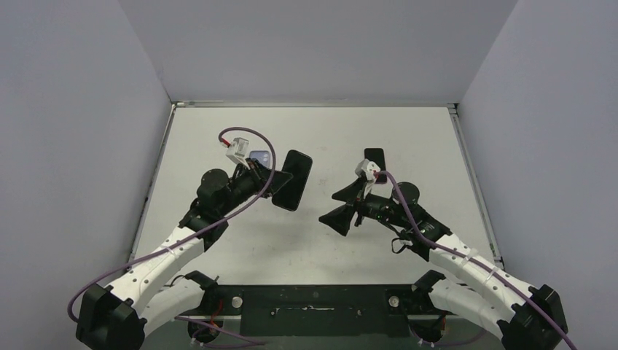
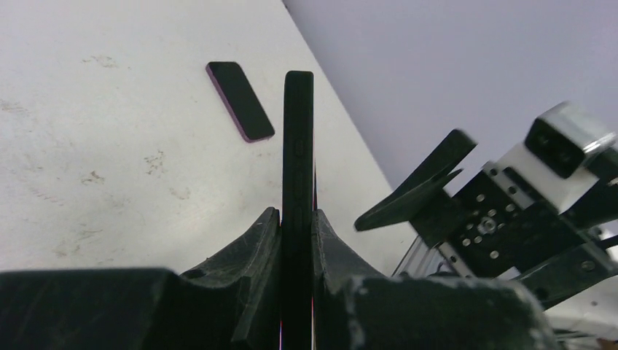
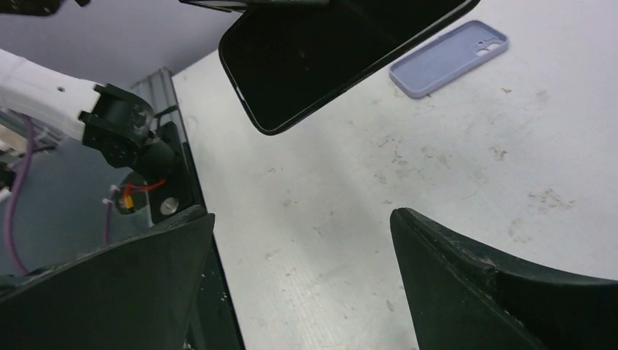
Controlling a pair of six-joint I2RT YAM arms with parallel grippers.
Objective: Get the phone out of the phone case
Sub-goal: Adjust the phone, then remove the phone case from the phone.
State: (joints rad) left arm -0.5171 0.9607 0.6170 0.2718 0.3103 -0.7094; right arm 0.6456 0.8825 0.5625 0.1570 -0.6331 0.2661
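Left gripper (image 2: 297, 222) pinches a phone in a black case (image 2: 298, 131) above the worktop (image 2: 109, 160); right gripper (image 3: 300, 219) gapes empty. One phone (image 2: 240, 100) lies bare toward the far edge, but the held one is still in its case.

The scuffed white table (image 1: 313, 240) bears a lavender phone case (image 3: 448, 58) and a dark phone (image 2: 240, 100), lying apart.

A pale table (image 1: 240, 251), scuffed and flecked with small stains, fills the middle of the top view. A metal rim (image 1: 313, 103) edges its far side. Plain grey walls enclose it: back wall (image 1: 313, 44) at top, left wall (image 1: 65, 146), right wall (image 1: 554, 146). The light is even and the shadows soft.
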